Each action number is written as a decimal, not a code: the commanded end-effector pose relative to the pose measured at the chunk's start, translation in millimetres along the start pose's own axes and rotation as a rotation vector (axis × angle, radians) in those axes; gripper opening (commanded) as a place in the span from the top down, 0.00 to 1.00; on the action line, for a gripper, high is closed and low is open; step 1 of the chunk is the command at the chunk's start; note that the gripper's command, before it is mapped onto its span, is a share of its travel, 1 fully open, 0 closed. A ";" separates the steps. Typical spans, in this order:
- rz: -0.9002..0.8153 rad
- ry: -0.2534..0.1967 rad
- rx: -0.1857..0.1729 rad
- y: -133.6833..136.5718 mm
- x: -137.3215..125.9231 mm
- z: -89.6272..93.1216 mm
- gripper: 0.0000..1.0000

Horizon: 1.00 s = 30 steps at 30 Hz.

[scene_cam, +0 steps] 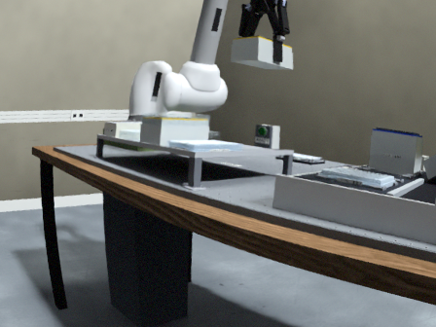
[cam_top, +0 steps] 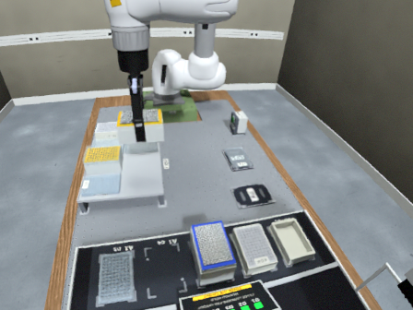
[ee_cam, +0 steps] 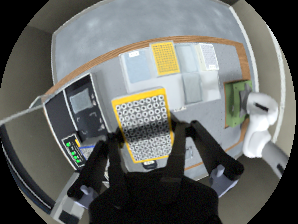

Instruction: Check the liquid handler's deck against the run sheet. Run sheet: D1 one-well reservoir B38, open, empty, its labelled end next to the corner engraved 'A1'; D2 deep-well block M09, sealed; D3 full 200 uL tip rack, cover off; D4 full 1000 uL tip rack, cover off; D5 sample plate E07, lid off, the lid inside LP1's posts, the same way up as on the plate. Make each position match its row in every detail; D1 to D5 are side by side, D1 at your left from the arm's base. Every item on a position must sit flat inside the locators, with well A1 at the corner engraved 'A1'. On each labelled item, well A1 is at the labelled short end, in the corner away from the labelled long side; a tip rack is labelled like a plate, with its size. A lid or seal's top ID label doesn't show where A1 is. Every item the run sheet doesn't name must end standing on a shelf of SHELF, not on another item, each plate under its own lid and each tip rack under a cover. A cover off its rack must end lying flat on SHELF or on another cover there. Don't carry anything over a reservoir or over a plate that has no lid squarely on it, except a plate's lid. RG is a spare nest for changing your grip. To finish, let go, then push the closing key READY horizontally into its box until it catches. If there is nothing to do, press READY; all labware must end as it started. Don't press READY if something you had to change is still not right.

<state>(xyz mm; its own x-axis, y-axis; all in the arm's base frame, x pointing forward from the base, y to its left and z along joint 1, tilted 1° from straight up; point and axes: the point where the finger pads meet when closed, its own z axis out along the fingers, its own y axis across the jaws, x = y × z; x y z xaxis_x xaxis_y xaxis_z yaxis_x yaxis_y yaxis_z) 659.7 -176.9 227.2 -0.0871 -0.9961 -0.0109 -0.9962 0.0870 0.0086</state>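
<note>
My gripper (cam_top: 139, 125) is shut on a yellow-rimmed tip rack (cam_top: 140, 124) with no cover, full of tips. It holds the rack level, high above the table, over the right edge of the shelf SHELF (cam_top: 123, 172). The rack also shows in the side view (scene_cam: 263, 53) and in the wrist view (ee_cam: 143, 124). On the deck, a sample plate (cam_top: 116, 278) lies at the left. The position beside it (cam_top: 163, 272) is bare. Then come a blue-rimmed tip rack (cam_top: 213, 251), a deep-well block (cam_top: 254, 246) and an open reservoir (cam_top: 291, 237).
SHELF carries another yellow-topped rack (cam_top: 102, 159), a white item behind it (cam_top: 107, 130) and a clear cover (cam_top: 101, 184) in front. A flat lid lies at LP1 (cam_top: 238, 158). The RG nest (cam_top: 253, 194) and the READY box (cam_top: 239, 122) stand at the right.
</note>
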 end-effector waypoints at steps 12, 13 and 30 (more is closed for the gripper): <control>0.001 0.002 -0.003 -1.1 26.2 -2.8 0.90; 0.000 0.002 -0.003 -1.1 26.2 -2.8 0.90; 0.000 0.002 -0.003 -1.2 27.3 -2.7 0.90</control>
<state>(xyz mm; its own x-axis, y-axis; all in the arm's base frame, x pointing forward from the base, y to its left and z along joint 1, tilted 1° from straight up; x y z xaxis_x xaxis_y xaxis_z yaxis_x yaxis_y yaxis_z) 658.6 -200.3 227.5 -0.0884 -0.9960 -0.0108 -0.9961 0.0883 0.0079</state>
